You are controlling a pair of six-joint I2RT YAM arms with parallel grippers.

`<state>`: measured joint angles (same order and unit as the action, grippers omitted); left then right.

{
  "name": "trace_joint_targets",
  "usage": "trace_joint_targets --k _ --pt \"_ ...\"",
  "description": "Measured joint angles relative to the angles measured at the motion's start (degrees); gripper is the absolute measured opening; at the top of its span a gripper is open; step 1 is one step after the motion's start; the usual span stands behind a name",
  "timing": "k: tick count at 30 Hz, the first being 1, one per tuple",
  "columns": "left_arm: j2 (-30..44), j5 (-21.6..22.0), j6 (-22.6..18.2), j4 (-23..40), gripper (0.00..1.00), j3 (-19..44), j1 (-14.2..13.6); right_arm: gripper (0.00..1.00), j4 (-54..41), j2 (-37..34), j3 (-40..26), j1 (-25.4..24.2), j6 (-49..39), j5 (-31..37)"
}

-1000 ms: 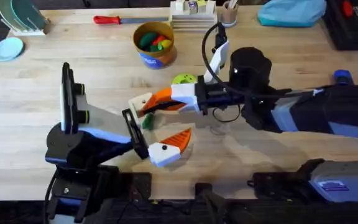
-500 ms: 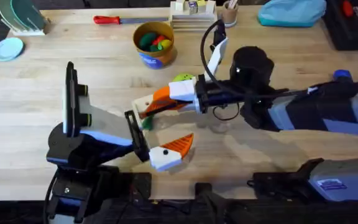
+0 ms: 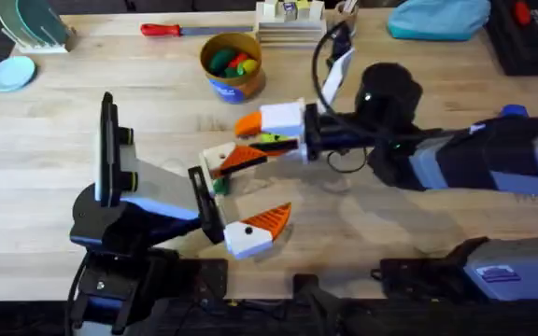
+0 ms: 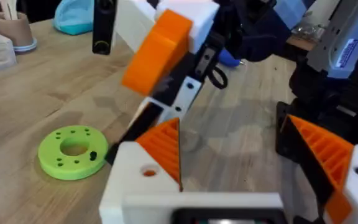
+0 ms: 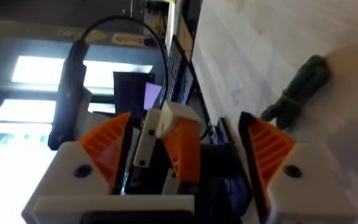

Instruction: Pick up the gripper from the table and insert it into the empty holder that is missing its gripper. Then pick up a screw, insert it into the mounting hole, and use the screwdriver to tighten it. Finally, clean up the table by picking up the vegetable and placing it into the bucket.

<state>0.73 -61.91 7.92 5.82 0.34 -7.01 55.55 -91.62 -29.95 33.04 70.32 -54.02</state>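
Note:
The orange ribbed gripper [image 3: 243, 157] sits in the cream holder [image 3: 215, 155] on my left arm's tip. In the left wrist view the gripper [image 4: 165, 148] rises from the holder [image 4: 135, 183], whose side hole shows orange. My left gripper [image 3: 271, 182] is open with nothing between its fingers. My right gripper [image 3: 255, 133] hovers just beyond the holder, open and apart from it. The right wrist view shows the seated gripper [image 5: 186, 149] between my right fingers [image 5: 104, 149]. The dark green vegetable [image 3: 220, 184] lies under the left fingers. The bucket [image 3: 232, 65] stands at the back.
A lime-green disc [image 3: 274, 140] lies under the right gripper. A red-handled screwdriver [image 3: 162, 30] lies at the back, near a stack of trays [image 3: 288, 23]. A blue object [image 3: 515, 114] pokes out behind the right arm. A dish rack [image 3: 31, 23] stands at the far left.
My right gripper has drawn back from the left arm's holder, away from the bases and slightly right. The orange gripper stays in the holder. The left arm has barely moved.

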Motion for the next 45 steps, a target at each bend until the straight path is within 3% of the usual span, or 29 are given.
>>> trace_joint_targets --k 6,10,17,22,26,33,40,45 --pt "0.0 0.2 0.0 0.0 0.993 0.0 0.0 0.925 -4.2 0.0 -2.1 -10.9 -6.4 -0.1" --pt "0.0 1.1 0.0 -0.2 0.992 0.0 0.0 0.928 -19.9 0.0 -8.7 -15.1 -14.7 -0.5" --pt "0.0 5.6 -1.1 -0.9 0.993 0.0 0.0 0.932 -58.1 0.0 -22.2 -14.2 -38.5 4.5" --pt "0.0 9.5 -1.5 -1.5 0.993 0.0 0.0 0.933 -73.8 0.0 -28.6 -10.4 -56.4 15.6" --pt "0.0 12.5 -1.6 -1.8 0.992 0.0 0.0 0.929 -76.5 0.0 -29.5 -6.4 -66.0 23.9" --pt "0.0 14.4 -1.7 -2.0 0.993 0.0 0.0 0.735 -76.6 0.0 -29.5 0.7 -73.0 35.0" --pt "0.0 15.0 -1.7 -2.0 0.992 0.0 0.0 0.57 -73.7 -1.7 -29.5 5.3 -74.7 40.9" --pt "0.0 15.1 -1.7 -2.0 0.993 0.0 0.0 0.549 -73.5 -3.4 -29.5 5.7 -74.9 42.7"
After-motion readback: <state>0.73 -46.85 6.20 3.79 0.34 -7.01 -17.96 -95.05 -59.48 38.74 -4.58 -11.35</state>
